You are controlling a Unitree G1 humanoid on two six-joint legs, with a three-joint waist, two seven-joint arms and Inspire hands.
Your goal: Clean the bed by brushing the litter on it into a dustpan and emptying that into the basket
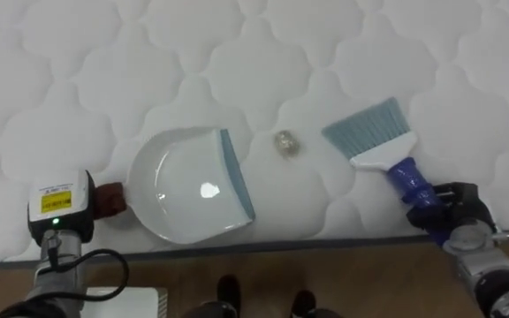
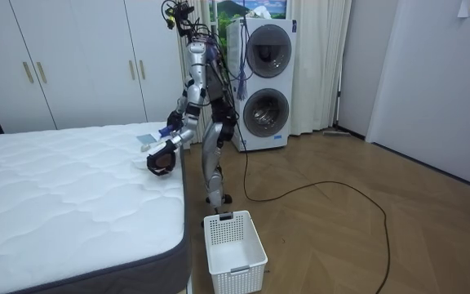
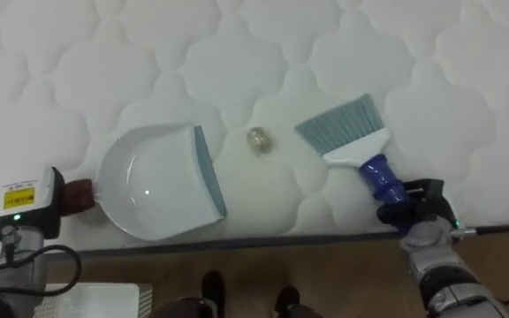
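Dustpan (image 1: 184, 190), ball (image 1: 285, 144) near its lip, right robot hand (image 1: 453, 212) gripping brush (image 1: 374, 132), left robot hand (image 2: 161, 160), grip hidden.

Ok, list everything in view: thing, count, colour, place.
bed: one, white quilted, beneath the tools
dustpan: one, white with blue-grey lip, on the bed near its edge
scrap: one, greyish crumpled ball, between dustpan and brush
brush: one, light blue bristles, blue handle, right of the scrap
basket: one, white, on the floor by the bed's corner
washing machines: two, white, stacked behind the robot
floor: brown wood
left hand: at the dustpan's handle end
right hand: black, closed round the brush handle
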